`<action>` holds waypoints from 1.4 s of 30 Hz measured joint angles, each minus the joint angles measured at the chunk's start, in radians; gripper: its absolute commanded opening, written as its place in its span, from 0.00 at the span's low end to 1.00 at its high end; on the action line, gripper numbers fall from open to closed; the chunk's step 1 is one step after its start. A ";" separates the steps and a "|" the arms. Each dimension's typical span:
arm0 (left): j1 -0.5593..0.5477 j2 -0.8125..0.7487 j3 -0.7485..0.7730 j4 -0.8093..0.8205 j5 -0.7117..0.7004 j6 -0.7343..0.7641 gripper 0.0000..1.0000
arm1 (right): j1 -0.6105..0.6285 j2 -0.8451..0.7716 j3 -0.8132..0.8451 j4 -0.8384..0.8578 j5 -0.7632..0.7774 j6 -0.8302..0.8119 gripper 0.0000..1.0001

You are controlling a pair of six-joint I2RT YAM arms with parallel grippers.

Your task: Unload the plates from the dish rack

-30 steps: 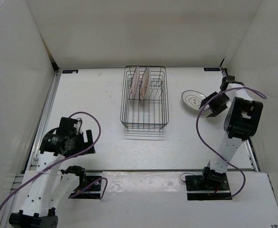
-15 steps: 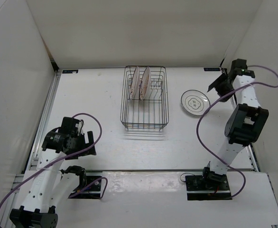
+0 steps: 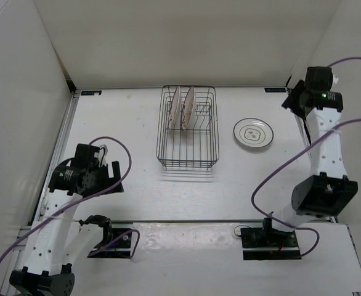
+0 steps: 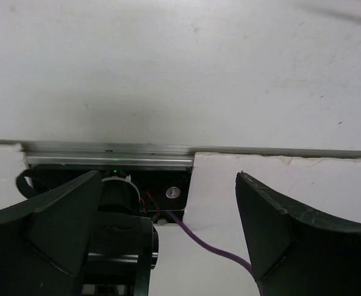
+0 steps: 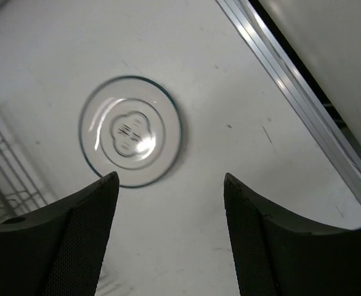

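The dark wire dish rack point(image 3: 187, 127) stands at the back middle of the table. Two white plates with orange centres point(image 3: 182, 107) stand upright in its far end. The grey-patterned plate point(image 3: 253, 133) lies flat on the table to the right of the rack, and also shows in the right wrist view point(image 5: 131, 130). My right gripper point(image 3: 296, 98) is open and empty, raised at the back right beyond that plate; its fingertips point(image 5: 100, 203) frame the bare table. My left gripper point(image 3: 109, 179) is open and empty at the near left, over the table's front edge.
White walls enclose the table on three sides. An aluminium rail point(image 5: 291, 80) runs along the right edge. A similar rail point(image 4: 106, 148), a black arm base point(image 4: 119, 240) and a purple cable point(image 4: 211, 250) lie under the left gripper. The rack's corner point(image 5: 2, 179) shows at the right wrist view's left.
My right arm has let go of the grey-patterned plate, left it flat on the table, and lifted up and back to the far right corner. The left arm has shifted slightly.
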 measured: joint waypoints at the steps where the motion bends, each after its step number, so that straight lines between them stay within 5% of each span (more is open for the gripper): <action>1: -0.004 0.015 0.039 0.002 -0.005 0.006 1.00 | 0.000 -0.043 -0.058 -0.012 0.019 0.003 0.72; 7: -0.035 0.109 0.230 0.012 -0.032 0.023 0.98 | -0.017 -0.254 -0.453 -0.053 0.064 0.032 0.68; 11: -0.063 0.149 0.273 0.026 -0.037 0.026 0.98 | -0.019 -0.281 -0.481 -0.087 0.070 0.030 0.68; 15: -0.073 0.137 0.248 0.030 -0.029 0.021 0.99 | -0.019 -0.231 -0.380 -0.093 0.064 0.037 0.65; 16: -0.074 0.127 0.233 0.029 -0.027 0.018 0.99 | -0.018 -0.209 -0.341 -0.089 0.052 0.044 0.48; 17: -0.075 0.119 0.219 0.027 -0.026 0.015 0.99 | -0.012 -0.187 -0.299 -0.085 0.030 0.047 0.45; 18: -0.075 0.111 0.209 0.026 -0.024 0.014 0.99 | -0.002 -0.160 -0.256 -0.087 -0.002 0.035 0.55; 20: -0.075 0.094 0.189 0.023 -0.024 0.013 0.99 | 0.144 -0.058 -0.082 -0.128 0.027 -0.016 0.62; 23: -0.075 0.062 0.163 0.022 -0.024 0.014 0.99 | 0.523 0.211 0.325 -0.126 0.094 -0.037 0.64; 26: -0.075 0.015 0.130 0.016 -0.026 0.006 0.99 | 0.731 0.217 0.177 -0.050 0.045 -0.051 0.64; 30: -0.075 -0.025 0.116 0.013 -0.030 -0.001 0.99 | 0.721 0.332 0.344 -0.204 0.023 -0.052 0.65; 33: -0.075 -0.032 0.110 0.011 -0.041 -0.001 0.99 | 0.685 0.393 0.473 -0.149 0.024 -0.052 0.65; 42: -0.075 -0.033 0.102 0.013 -0.062 0.001 0.99 | 0.698 0.485 0.518 -0.035 -0.008 -0.021 0.65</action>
